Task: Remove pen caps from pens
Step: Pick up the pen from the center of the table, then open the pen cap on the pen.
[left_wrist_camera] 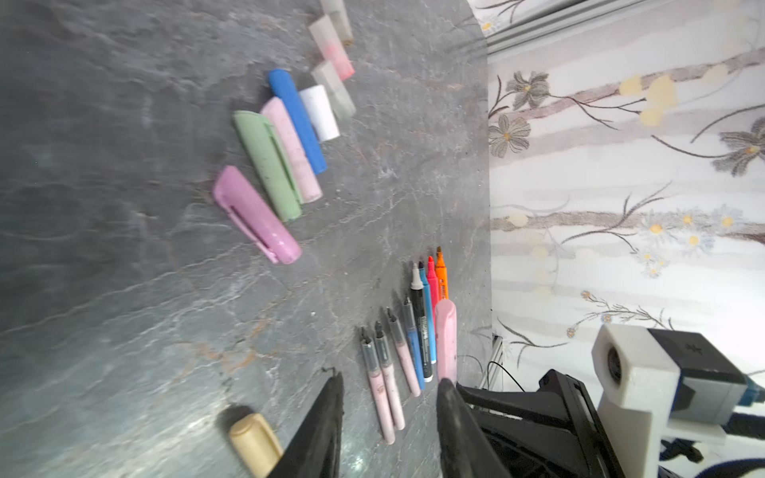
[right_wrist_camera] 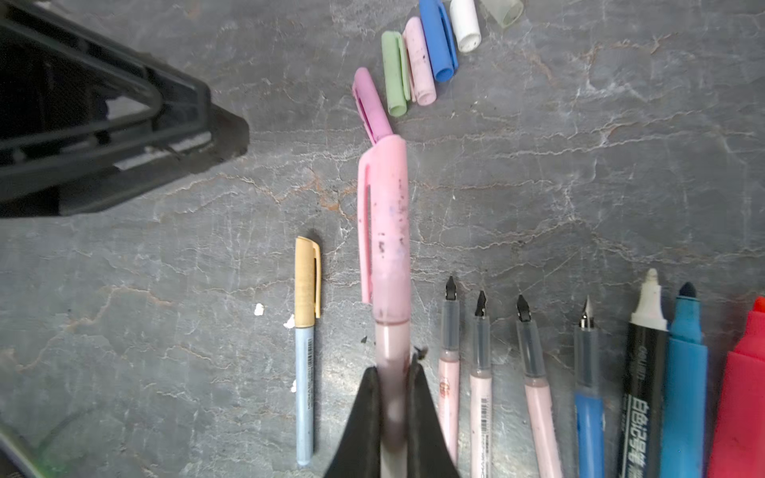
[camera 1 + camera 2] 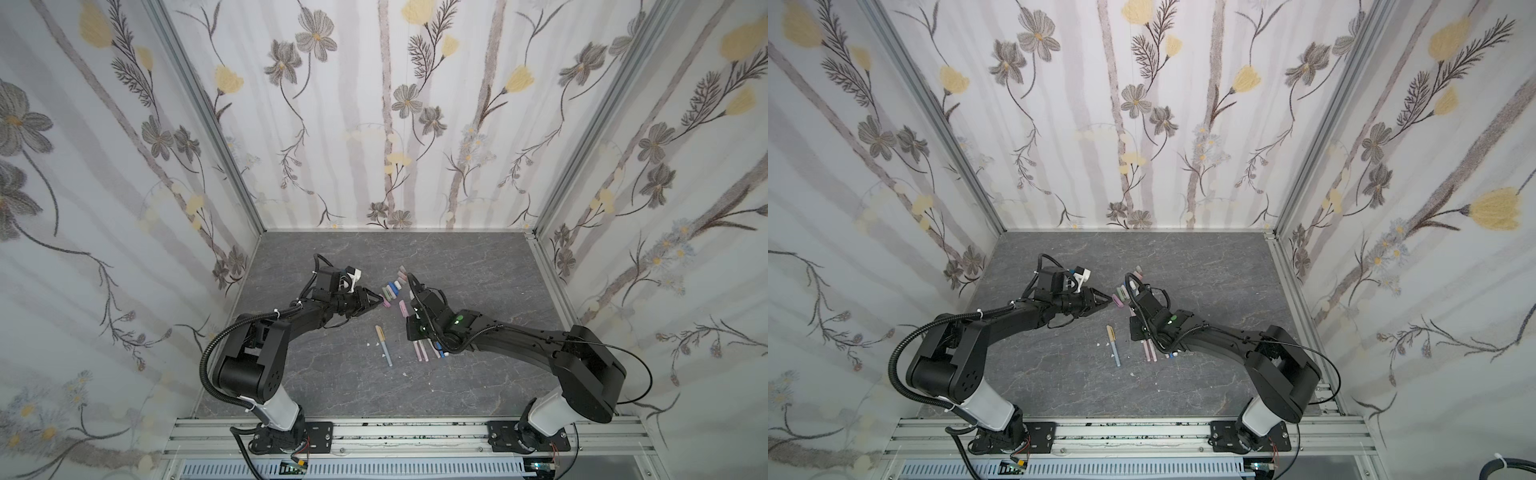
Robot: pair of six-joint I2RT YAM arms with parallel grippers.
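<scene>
My right claw gripped the capped pink pen near frame centre. My left claw stood partly open and empty, left of it. Above lay loose caps on the grey marbled tabletop, with floral walls around.

a pale pink pen with its pink cap on is pinched by the barrel in my right gripper. beside it lies a light blue pen wearing a tan cap. on the other side, eight uncapped pens lie in a row, tips bare. the loose caps, lilac, green, pink, blue and white, lie side by side beyond them.
</scene>
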